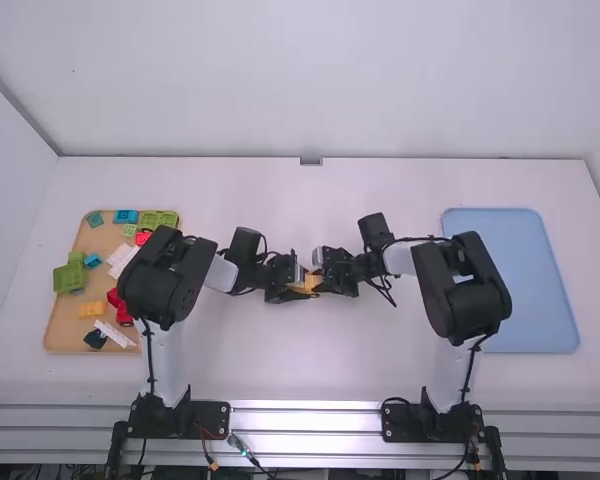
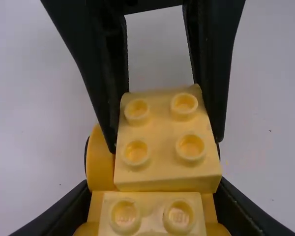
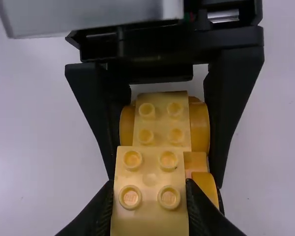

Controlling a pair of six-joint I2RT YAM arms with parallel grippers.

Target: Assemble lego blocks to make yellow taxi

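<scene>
A plain white wall stands behind the white counter. Left on it sits a tan tray of mixed bricks; right, a blue tray. Between them — mid-counter — the left fingers are closed on the yellow taxi, the right fingers on a yellow block against it.
</scene>
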